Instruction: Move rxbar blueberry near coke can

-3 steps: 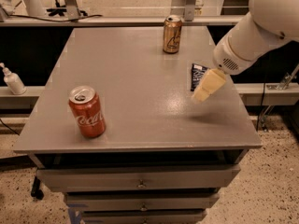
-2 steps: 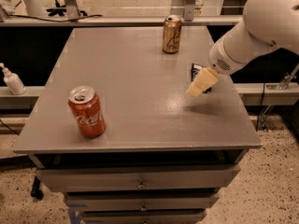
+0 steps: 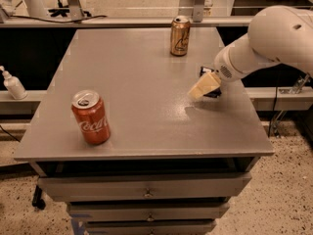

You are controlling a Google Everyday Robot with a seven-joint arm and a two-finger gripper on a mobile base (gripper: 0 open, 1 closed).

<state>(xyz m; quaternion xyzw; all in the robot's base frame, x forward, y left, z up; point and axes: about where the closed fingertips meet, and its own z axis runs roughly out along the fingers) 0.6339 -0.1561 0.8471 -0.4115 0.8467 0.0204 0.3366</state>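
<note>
I'm seeing gripper [image 3: 203, 87] covering rxbar blueberry [image 3: 204, 72] at tabletop [image 3: 142, 82] right; can't tell its grip. Coke can [image 3: 91, 117] sitting front-left, well apart.

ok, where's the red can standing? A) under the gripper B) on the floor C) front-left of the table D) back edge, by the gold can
C: the red can stands near the front-left corner of the table, while the gripper is over the right side.
</note>
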